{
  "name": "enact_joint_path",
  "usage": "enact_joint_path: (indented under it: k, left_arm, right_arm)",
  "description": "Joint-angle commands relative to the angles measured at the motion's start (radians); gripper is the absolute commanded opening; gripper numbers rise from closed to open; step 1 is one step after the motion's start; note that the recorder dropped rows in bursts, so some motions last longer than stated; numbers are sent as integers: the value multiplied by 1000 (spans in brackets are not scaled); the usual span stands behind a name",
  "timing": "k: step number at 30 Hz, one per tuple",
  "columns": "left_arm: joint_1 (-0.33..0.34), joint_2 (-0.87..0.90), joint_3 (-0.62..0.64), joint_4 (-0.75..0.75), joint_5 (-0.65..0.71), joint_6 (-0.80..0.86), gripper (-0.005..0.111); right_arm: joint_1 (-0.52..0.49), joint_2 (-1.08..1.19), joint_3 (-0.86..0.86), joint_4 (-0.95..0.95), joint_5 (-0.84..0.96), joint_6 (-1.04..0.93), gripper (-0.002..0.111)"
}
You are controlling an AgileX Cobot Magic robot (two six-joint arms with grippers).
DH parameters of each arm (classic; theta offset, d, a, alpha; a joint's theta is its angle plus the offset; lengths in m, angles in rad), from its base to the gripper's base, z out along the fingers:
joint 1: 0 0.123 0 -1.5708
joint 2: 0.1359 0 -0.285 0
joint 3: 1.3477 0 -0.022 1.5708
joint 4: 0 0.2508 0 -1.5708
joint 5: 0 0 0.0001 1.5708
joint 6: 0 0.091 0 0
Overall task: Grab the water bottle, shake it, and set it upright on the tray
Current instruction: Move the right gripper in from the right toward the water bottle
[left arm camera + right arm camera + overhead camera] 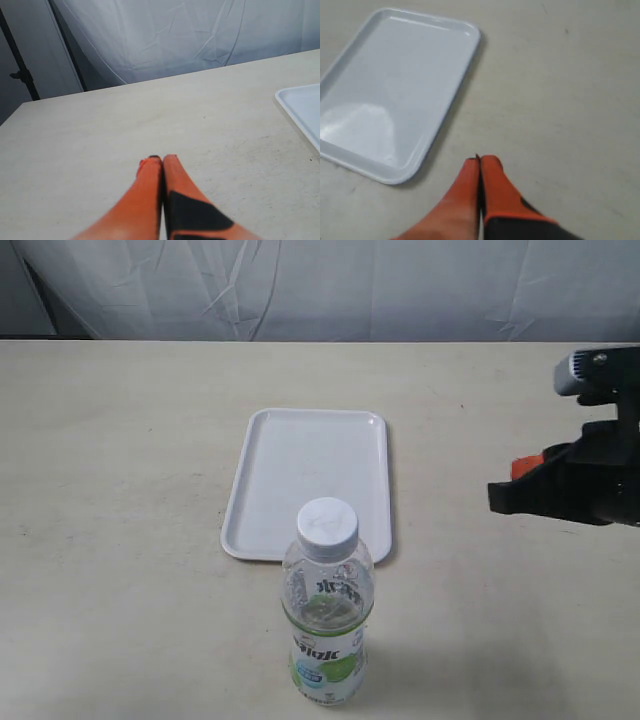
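Observation:
The clear water bottle with its white cap and green and blue label stands upright on the table near the front edge of the exterior view, just in front of the white tray. The tray lies flat with nothing on it and also shows in the right wrist view; one corner of the tray shows in the left wrist view. My right gripper hovers at the right, apart from bottle and tray, its orange fingers pressed together on nothing. My left gripper is shut on nothing over bare table and is out of the exterior view.
The beige table spreads around the tray. A white cloth backdrop hangs behind the far edge. A dark stand is beyond the table in the left wrist view.

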Motion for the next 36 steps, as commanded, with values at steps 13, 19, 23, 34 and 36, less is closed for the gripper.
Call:
enact_joint_path:
  k: [13, 19, 23, 34, 36]
  left_arm:
    - [0, -5, 4, -3, -9, 0, 0]
    - [0, -5, 4, -3, -9, 0, 0]
    - [0, -5, 4, -3, -9, 0, 0]
    - [0, -5, 4, -3, -9, 0, 0]
    - [0, -5, 4, -3, -9, 0, 0]
  right_arm:
    - [215, 2, 143, 13, -54, 12, -1]
    - [293, 2, 143, 85, 10, 12, -1]
    - [292, 2, 143, 149, 134, 12, -1]
    - [368, -18, 180, 634, 214, -535, -1]
    - [412, -45, 215, 746, 81, -614, -1]
